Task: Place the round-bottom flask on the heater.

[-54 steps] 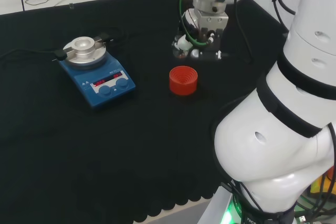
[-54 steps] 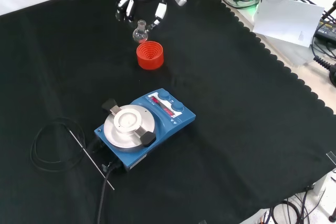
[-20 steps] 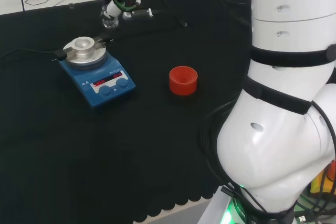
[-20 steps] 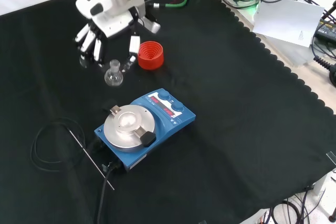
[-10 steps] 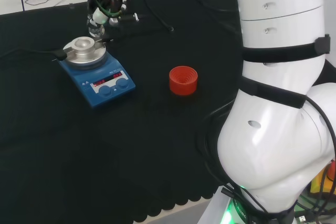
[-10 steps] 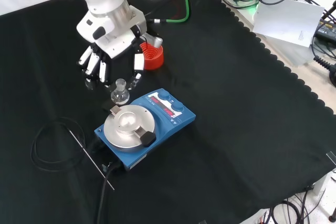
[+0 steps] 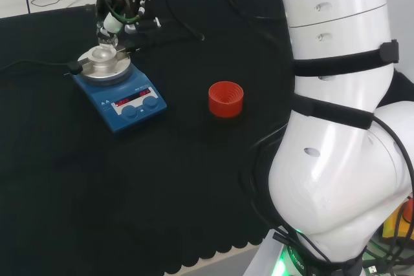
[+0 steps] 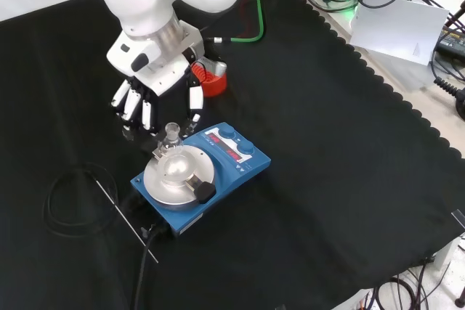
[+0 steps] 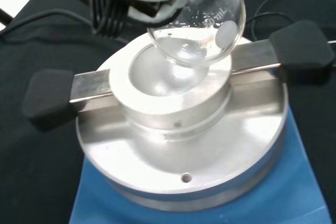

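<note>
Flask — now over heater.

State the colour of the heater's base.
Blue, under its silver metal top; the heater shows best in the front view.

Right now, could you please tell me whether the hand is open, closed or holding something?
Hand: fingers closed on the flask, held over the heater.

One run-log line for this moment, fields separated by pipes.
hand: shut on round-bottom flask | flask: over heater bowl, not seated | red stand: empty | step: lower, release
</note>
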